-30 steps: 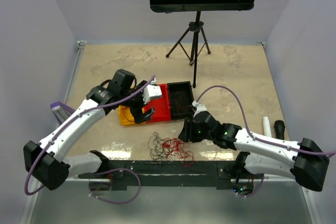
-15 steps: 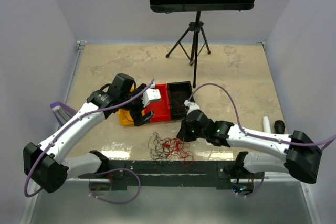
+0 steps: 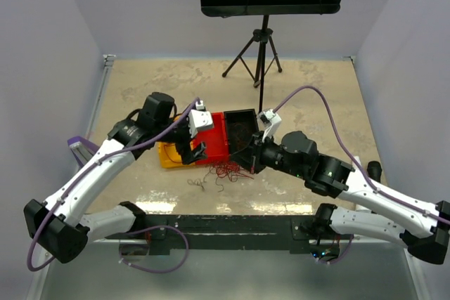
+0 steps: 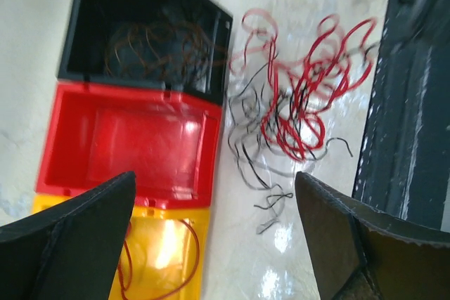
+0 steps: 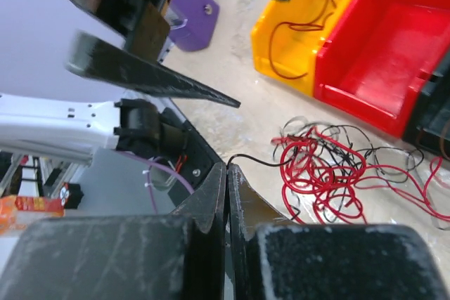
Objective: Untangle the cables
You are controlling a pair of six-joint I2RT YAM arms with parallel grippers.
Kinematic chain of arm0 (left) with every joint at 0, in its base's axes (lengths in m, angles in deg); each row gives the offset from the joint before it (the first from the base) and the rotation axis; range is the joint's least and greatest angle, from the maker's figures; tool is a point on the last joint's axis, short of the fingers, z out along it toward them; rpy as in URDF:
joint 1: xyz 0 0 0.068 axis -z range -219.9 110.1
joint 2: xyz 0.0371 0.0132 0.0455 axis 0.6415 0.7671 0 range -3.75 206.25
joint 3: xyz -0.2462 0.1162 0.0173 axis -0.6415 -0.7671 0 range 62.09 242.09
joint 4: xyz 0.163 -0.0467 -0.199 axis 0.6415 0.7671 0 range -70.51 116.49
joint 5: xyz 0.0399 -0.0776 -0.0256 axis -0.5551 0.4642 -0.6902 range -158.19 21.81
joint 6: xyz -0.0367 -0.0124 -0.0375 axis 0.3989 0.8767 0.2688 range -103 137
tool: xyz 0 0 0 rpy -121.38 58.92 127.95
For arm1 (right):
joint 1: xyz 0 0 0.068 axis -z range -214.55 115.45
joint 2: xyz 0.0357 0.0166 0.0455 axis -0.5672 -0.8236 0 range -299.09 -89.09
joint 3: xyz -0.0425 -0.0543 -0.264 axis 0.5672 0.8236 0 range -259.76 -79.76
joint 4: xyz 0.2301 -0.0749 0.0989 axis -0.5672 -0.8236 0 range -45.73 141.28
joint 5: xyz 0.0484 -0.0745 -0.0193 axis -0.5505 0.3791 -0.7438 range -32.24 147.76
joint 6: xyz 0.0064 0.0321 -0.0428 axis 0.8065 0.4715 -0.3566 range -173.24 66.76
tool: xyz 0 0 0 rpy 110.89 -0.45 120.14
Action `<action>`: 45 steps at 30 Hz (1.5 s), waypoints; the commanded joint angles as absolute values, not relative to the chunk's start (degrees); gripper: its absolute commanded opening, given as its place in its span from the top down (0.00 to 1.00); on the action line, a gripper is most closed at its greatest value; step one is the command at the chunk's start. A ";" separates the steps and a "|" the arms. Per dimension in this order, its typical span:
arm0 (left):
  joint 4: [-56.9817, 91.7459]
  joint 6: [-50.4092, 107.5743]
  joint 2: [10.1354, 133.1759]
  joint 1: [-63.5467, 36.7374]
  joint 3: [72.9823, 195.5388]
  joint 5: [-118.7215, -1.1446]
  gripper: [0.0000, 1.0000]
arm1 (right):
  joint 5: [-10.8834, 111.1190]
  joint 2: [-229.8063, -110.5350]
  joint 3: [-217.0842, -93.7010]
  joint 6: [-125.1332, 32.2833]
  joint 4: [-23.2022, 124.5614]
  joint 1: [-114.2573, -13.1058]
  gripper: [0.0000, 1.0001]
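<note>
Pinching cables [image 5: 316, 173], apparently: right gripper [image 5: 227, 171] aloft.

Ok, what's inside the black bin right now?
A loose coil of thin brown wire lies on the floor of the black bin; the left wrist view shows nothing else there. From above, the right arm covers the bin's near right corner.

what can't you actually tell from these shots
- Top external: the right tool's grip on the cables is too small, and its own wrist covers it.
- Left wrist: blur smears which strands cross over which.
- Left wrist: the yellow bin is cut by the bottom edge and partly behind the left tool.
- Right wrist: the black bin is cut off by the right edge, contents mostly unseen.
</note>
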State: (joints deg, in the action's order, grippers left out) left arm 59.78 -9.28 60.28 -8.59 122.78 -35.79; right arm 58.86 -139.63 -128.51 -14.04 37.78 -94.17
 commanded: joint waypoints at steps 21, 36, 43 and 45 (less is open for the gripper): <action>47.17 10.94 55.22 -7.74 125.46 -15.55 0.00 | 50.72 -144.28 -141.36 -17.82 50.92 -96.08 1.00; 40.41 16.47 54.35 -7.74 121.68 -16.51 0.19 | 47.56 -146.39 -149.37 -17.20 54.61 -97.22 1.00; 41.01 19.03 54.43 -7.82 124.32 -16.34 0.54 | 50.28 -145.08 -144.63 -16.68 53.30 -97.48 1.00; 42.24 18.33 54.35 -7.82 124.14 -16.25 0.80 | 51.16 -144.03 -143.05 -16.50 53.39 -97.48 1.00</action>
